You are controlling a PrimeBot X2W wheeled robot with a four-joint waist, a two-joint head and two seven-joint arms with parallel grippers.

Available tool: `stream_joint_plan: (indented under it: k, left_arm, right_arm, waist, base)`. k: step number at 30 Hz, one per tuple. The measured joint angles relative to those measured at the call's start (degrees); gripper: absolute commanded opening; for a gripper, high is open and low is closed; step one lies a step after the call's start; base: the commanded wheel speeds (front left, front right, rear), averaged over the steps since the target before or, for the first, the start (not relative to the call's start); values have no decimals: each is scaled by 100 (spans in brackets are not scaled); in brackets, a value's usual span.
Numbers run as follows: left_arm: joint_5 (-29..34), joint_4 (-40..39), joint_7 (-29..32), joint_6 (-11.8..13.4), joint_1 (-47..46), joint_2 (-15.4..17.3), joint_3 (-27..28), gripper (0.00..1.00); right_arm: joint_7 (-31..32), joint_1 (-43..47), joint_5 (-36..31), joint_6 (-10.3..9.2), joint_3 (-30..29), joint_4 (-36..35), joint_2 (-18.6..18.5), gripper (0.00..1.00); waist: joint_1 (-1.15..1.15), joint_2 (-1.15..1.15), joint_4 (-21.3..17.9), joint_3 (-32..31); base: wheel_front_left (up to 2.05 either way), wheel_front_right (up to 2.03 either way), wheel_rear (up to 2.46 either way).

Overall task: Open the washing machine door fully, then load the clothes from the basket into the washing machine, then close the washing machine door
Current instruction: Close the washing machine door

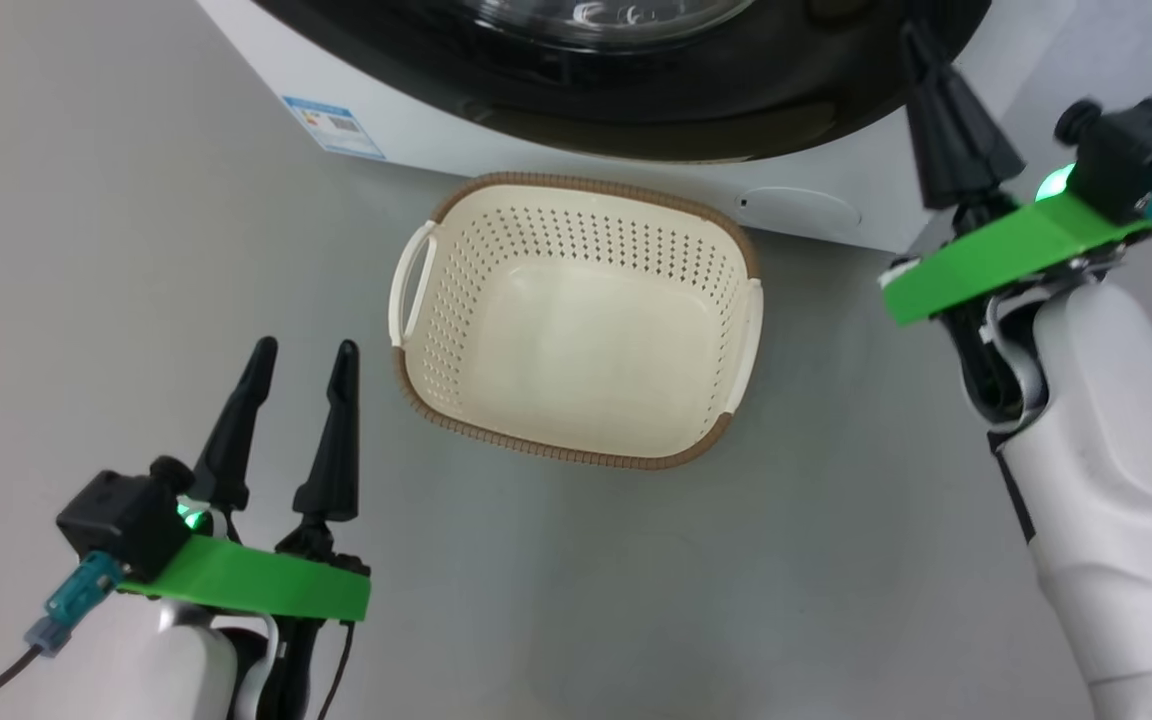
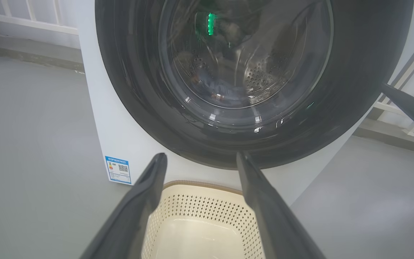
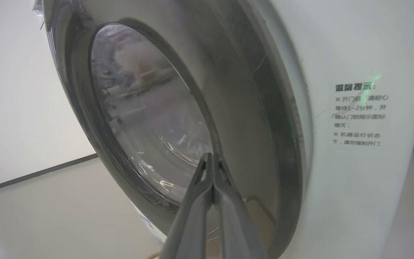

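Right gripper [image 3: 210,157]: fingers pressed together, nothing between them. Its tips sit at the glossy black rim of the washing machine door [image 3: 250,108]; contact cannot be confirmed. Beyond the tips, the door lies shut against the washing machine [image 1: 416,120]. Left gripper [image 1: 304,348]: fingers spread apart, holding nothing. Basket [image 1: 576,183] stands on the floor [image 1: 836,560] just ahead and to its right, below the door. Clothes [image 2: 212,88] show dimly as blue fabric behind the door glass.

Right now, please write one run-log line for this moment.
door closed | basket empty | clothes inside | left end effector open | right end effector shut, by door rim
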Motion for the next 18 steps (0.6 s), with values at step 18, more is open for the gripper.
stream_joint_plan:
  k: [18]
  left_arm:
    - [0, 468, 0, 0, 502, 419, 250, 100]
  right_arm:
    - [0, 1412, 101, 0, 211, -253, 4, 100]
  waist:
    - [0, 0, -571, -664]
  base:
    - [0, 0, 0]
